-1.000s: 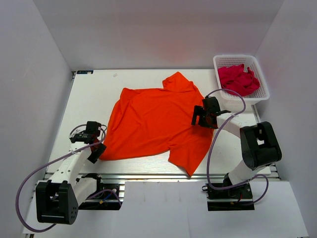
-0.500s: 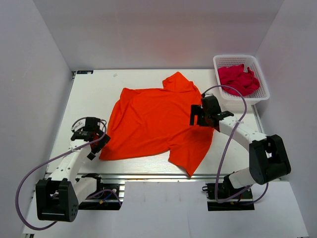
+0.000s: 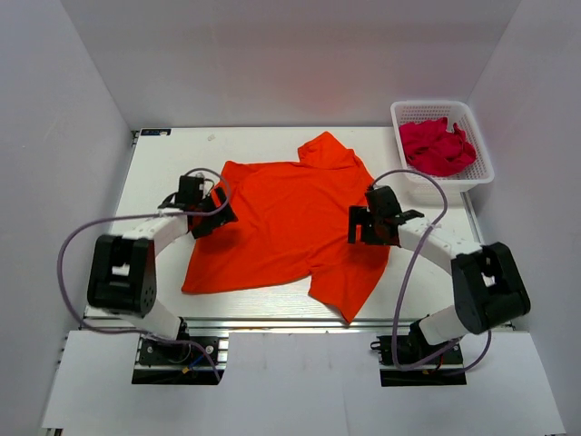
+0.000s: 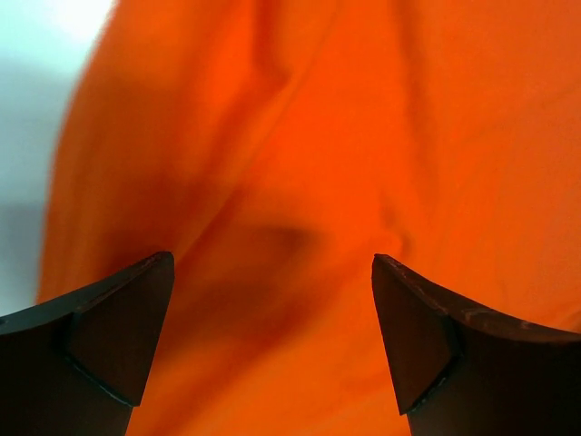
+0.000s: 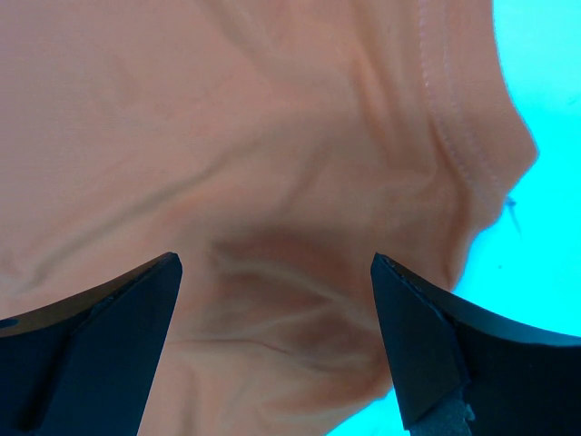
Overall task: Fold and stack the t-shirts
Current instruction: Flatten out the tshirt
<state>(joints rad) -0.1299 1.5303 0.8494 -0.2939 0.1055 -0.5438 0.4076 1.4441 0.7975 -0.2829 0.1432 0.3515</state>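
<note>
Two dark fingers [image 5: 91, 354] stand wide apart above a wrinkled orange soft-fabric t-shirt [image 5: 227, 136]; its stitched hem [image 5: 457, 136] curves at right, beside the turquoise-tinted surface [image 5: 545, 300].

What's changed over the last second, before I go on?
The left gripper left the near-left corner of the orange t-shirt, apparently letting go there, and swung to its far-left edge, jaws open. The right gripper barely shifted, open over the right side. The shirt, basket and crimson t-shirts stayed put.
</note>
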